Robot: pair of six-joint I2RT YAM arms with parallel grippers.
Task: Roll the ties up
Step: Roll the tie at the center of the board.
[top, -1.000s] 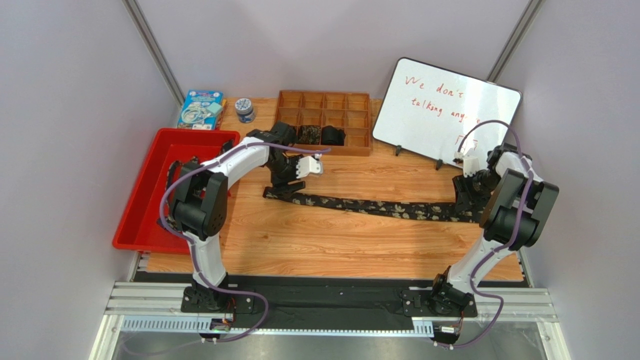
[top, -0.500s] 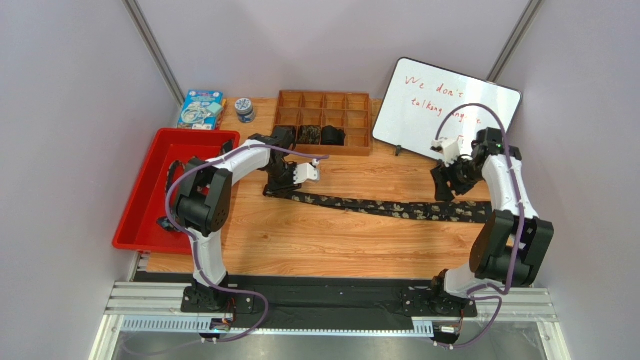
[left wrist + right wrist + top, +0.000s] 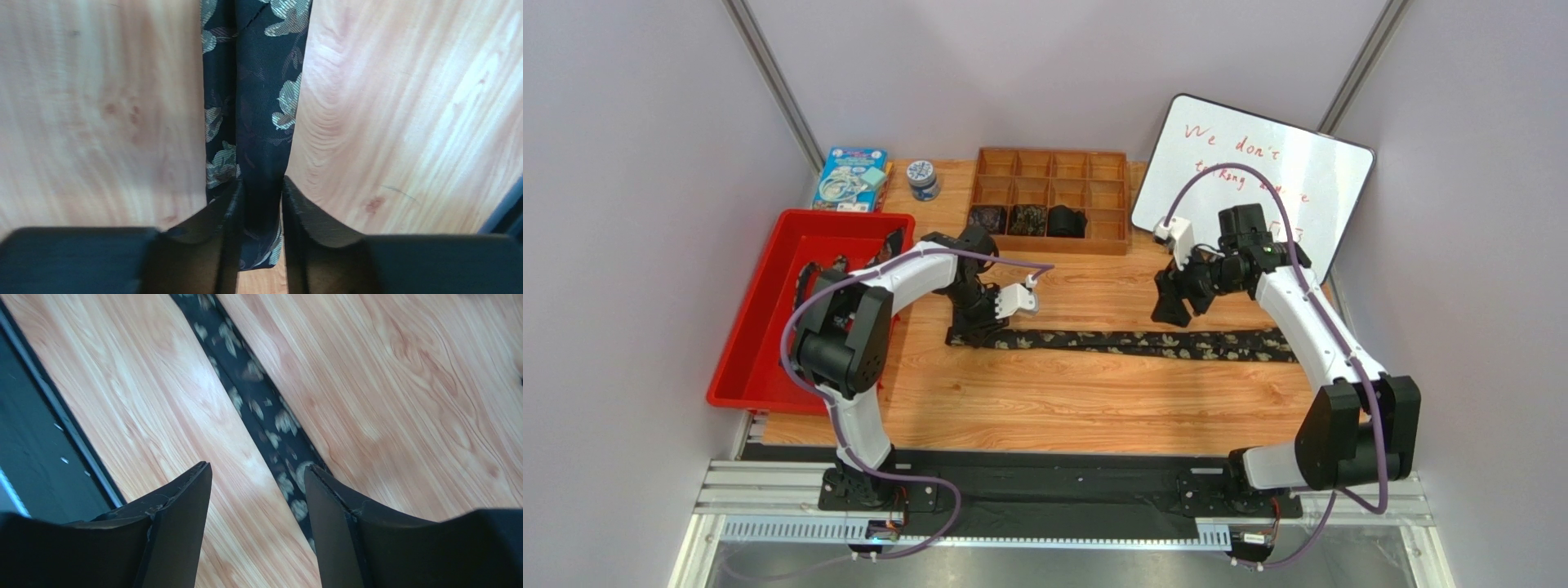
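Observation:
A long dark floral tie (image 3: pixel 1136 344) lies stretched left to right across the wooden table. My left gripper (image 3: pixel 974 321) is shut on the tie's left end; in the left wrist view the tie (image 3: pixel 255 104) runs up from between the closed fingers (image 3: pixel 221 233). My right gripper (image 3: pixel 1173 303) is open and empty, hovering above the table just behind the tie's middle. The right wrist view shows the tie (image 3: pixel 264 410) running diagonally past the right finger (image 3: pixel 334 520). Three rolled ties (image 3: pixel 1026 221) sit as coils in compartments of the wooden organizer.
A wooden compartment organizer (image 3: pixel 1053 196) stands at the back. A red tray (image 3: pixel 762 331) lies at the left. A whiteboard (image 3: pixel 1253 178) leans at the back right. A blue box (image 3: pixel 851 179) and a small jar (image 3: pixel 922 179) sit at the back left.
My right arm let go of the tie's right end and swung left and back toward the middle. My left gripper pulled the tie's left end slightly nearer.

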